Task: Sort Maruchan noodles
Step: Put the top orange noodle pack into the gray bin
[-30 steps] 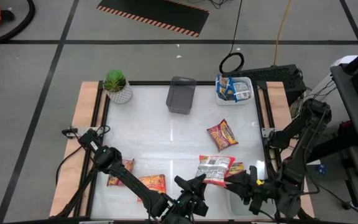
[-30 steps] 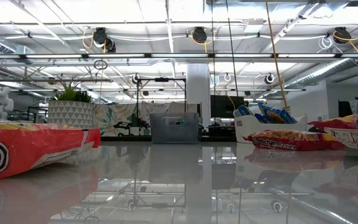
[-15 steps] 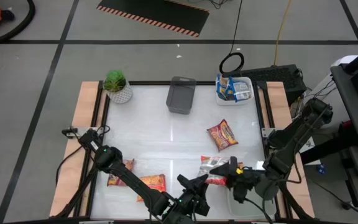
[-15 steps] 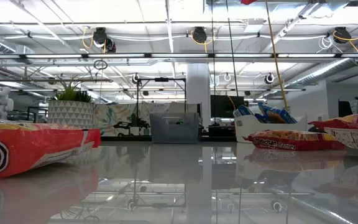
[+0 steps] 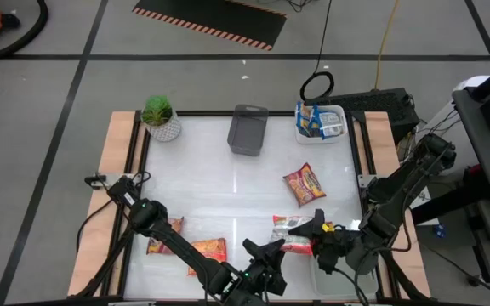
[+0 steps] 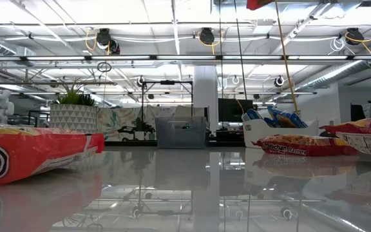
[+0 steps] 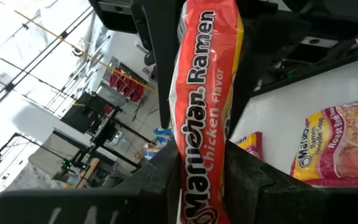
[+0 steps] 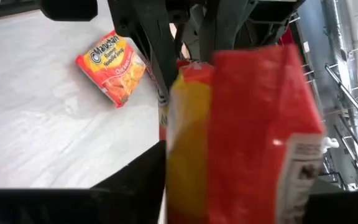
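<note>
Both grippers sit at the near edge of the table, right of centre: the left gripper (image 5: 266,255) pinches an orange chicken packet (image 7: 205,106) between narrow fingers, and the right gripper (image 5: 320,240) clamps the other end of the same packet (image 8: 247,130). Other packets lie apart: 1 red one (image 5: 304,184) in the right middle, 2 (image 5: 187,242) near left, some in the white tray (image 5: 321,121) far right. To do this well, the right gripper should probably have a firm grip on the packet before the left one lets go.
</note>
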